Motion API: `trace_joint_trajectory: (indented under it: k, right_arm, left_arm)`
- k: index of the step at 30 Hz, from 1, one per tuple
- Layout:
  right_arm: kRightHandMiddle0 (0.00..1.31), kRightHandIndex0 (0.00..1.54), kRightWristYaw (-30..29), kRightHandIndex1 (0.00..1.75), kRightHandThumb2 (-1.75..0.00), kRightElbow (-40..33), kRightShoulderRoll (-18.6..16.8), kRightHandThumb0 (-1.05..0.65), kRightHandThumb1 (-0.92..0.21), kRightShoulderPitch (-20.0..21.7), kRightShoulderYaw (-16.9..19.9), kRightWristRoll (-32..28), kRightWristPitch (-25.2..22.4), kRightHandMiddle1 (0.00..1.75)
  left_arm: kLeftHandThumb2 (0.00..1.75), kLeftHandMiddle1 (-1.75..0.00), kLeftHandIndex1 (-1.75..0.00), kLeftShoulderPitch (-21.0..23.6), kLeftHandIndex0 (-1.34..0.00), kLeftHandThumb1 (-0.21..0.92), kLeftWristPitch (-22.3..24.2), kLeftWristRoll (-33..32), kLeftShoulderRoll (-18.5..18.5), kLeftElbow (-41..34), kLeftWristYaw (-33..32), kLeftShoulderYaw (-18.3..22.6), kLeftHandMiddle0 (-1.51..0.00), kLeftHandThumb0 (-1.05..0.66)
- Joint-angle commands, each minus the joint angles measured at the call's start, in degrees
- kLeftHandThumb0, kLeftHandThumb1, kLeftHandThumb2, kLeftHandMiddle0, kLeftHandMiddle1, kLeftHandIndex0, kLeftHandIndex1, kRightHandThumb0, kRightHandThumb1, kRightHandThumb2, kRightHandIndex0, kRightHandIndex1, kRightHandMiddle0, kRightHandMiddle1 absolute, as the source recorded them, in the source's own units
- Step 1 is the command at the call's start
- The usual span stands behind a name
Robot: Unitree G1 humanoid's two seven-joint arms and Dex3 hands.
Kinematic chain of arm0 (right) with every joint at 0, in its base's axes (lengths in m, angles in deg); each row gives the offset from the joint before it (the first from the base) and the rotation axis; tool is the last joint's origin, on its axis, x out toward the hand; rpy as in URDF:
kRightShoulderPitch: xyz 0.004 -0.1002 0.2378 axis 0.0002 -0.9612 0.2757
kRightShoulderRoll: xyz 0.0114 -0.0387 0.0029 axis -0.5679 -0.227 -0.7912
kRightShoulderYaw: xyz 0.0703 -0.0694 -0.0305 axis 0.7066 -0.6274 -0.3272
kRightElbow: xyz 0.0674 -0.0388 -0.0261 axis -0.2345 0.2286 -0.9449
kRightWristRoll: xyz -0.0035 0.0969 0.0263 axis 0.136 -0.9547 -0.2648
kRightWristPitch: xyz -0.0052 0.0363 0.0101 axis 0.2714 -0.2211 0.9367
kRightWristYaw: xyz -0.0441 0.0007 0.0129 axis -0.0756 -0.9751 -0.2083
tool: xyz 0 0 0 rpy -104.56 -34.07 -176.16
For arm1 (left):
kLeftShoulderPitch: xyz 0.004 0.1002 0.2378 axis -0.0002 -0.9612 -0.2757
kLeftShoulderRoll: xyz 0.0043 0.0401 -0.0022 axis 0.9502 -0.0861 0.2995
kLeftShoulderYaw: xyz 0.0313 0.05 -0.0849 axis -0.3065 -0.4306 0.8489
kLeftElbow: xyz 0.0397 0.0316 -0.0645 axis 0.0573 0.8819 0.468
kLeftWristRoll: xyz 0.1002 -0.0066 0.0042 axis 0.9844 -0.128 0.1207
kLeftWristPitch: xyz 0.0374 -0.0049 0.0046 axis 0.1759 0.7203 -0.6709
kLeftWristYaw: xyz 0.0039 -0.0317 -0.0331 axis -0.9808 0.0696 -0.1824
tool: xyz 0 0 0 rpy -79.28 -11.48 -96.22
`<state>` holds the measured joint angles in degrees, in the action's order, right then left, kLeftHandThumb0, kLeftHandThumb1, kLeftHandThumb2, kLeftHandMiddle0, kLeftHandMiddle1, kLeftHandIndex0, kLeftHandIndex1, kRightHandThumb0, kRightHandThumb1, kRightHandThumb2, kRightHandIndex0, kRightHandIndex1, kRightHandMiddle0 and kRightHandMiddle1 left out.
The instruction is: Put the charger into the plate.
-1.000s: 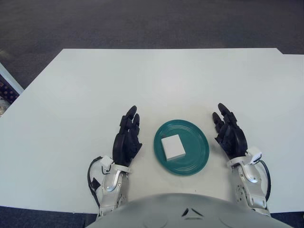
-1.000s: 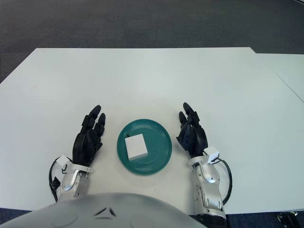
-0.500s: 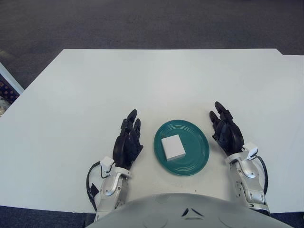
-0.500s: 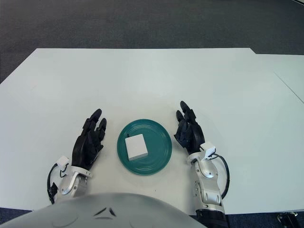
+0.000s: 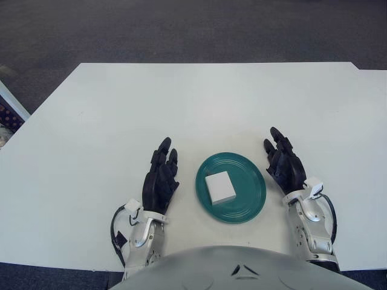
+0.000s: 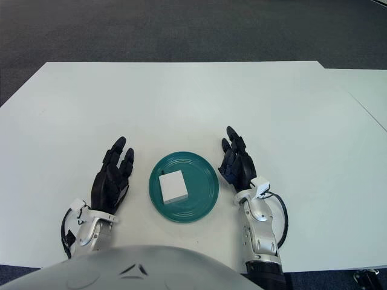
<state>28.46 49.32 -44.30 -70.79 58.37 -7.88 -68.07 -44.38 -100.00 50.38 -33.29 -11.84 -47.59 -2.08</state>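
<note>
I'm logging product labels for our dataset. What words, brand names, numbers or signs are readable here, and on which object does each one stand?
None: no text can be read anywhere in these views.
White square charger: its top face shows plain, no brand or rating visible.
Round teal plate: only ridged rings, no mark.
Left hand and right hand, open beside the plate: no lettering visible.
White table: no label.

1. The light is bright, even and diffuse, seemingly from overhead.
2. The white table [image 5: 199, 103] reads pale and flat, without hard glare.
3. Shadows are soft and short, hugging the green plate [image 5: 251, 208] and both hands.
4. The dark floor [image 5: 181, 30] looks grainy.
5. Focus holds across both views; no motion blur shows.
</note>
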Motion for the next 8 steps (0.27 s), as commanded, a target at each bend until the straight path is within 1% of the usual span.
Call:
trace_joint_trajectory:
  k: [1,7,8]
  right_arm:
    - [0.0,0.09,-0.89,0.0,-1.01,1.17,-0.72,-0.8,-0.92,-2.88,-0.67,0.44,-3.78,0.18]
    - [0.0,0.08,-2.19,0.0,-1.01,1.74,-1.07,-0.79,-0.92,-3.44,-0.7,1.12,-4.13,0.16]
    - [0.0,0.08,-2.19,0.0,-1.01,2.49,-1.06,-0.79,-0.92,-3.3,-0.55,1.14,-3.83,0.17]
  left_arm:
    - [0.75,-0.01,-0.41,0.2,0.0,0.92,1.87,-0.52,-2.22,4.03,-0.35,0.21,-0.13,-0.98]
    - [0.81,0.0,-0.42,0.65,0.0,0.92,-1.32,2.52,-1.18,5.22,-0.77,0.07,-0.11,-0.99]
    - [0.83,0.0,-0.41,1.07,0.0,0.92,-2.62,3.3,-0.85,6.17,-0.67,0.38,-0.11,-0.99]
